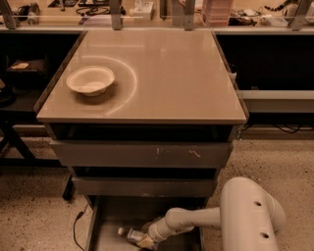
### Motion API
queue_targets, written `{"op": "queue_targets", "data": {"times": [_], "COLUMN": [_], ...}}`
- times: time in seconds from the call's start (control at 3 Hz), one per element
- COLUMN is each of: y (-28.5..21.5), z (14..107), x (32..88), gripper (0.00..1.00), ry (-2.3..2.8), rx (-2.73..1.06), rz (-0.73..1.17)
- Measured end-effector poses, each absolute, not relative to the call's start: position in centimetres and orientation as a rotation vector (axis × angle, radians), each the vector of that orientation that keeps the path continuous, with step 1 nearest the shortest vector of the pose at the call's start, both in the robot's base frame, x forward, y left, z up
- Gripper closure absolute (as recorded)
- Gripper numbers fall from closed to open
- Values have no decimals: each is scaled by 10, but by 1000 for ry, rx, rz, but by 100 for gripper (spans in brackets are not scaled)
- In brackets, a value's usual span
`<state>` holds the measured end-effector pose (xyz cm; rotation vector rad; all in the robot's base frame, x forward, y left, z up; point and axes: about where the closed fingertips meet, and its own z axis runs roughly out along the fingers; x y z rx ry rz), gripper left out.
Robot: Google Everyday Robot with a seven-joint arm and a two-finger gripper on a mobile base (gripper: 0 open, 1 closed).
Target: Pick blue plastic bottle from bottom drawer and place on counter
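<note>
Currently the gripper (145,240) sits low in the wide grey metal bottom drawer (113,215), at the near edge of the view, right up against the small clear plastic bottle with a white cap and pale label (128,233). Jaw state: cannot tell, the tan tip blends into the bottle's right end. Contact looks likely, but a grasp is not confirmed.

The bottle lies on its side on the drawer floor, cap end pointing left, just left of the gripper. The drawer is pulled out toward the near side.

The white arm link (196,219) runs from the gripper right to a bulky white rounded housing (250,215) at near right, outside the drawer.

Above the open drawer is a plain grey drawer front, then a grey drawer front with pale scratch marks (142,154); both are closed.

On top is the large glossy beige counter slab (171,73) with a faint curved ring mark. A shallow white bowl (91,80) stands on its left side, well apart from the bottle.

A long cluttered bench with metal posts (116,14) runs along the far edge. A thin black cable (76,228) lies on the speckled floor (34,211) left of the drawer.
</note>
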<state>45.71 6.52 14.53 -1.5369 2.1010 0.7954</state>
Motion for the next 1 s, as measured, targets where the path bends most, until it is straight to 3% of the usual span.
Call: {"op": "queue_targets", "data": {"times": [0.33,0.67,1.0], "y": [65,65,56], "z": [145,145,174], "x": [457,457,457], "gripper": [88,100,100], "ry": [2101,2101,2111], "rx": [-1537,-1537,-1509], "rz": [796,796,823]}}
